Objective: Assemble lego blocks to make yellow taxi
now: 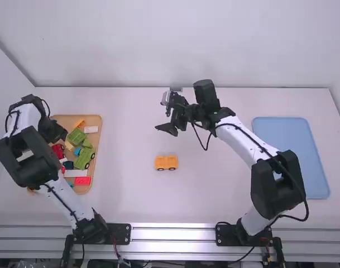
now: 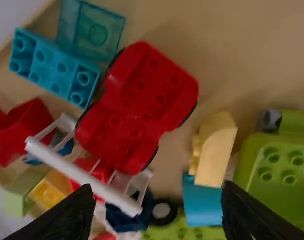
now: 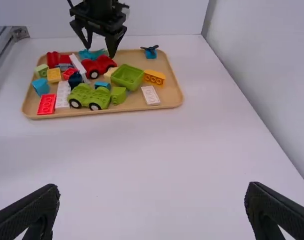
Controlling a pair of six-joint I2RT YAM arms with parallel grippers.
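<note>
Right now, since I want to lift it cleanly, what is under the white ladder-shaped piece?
Through and beside the white piece, the left wrist view shows a red block and a dark blue piece. What lies directly beneath its long rail is covered.

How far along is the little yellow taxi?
Early, it seems: a wheeled yellow piece sits on the table. Nothing is in hand: the left hand and right hand are both open. Probably left to do: adding blocks from the wooden tray, perhaps its yellow-orange one.
</note>
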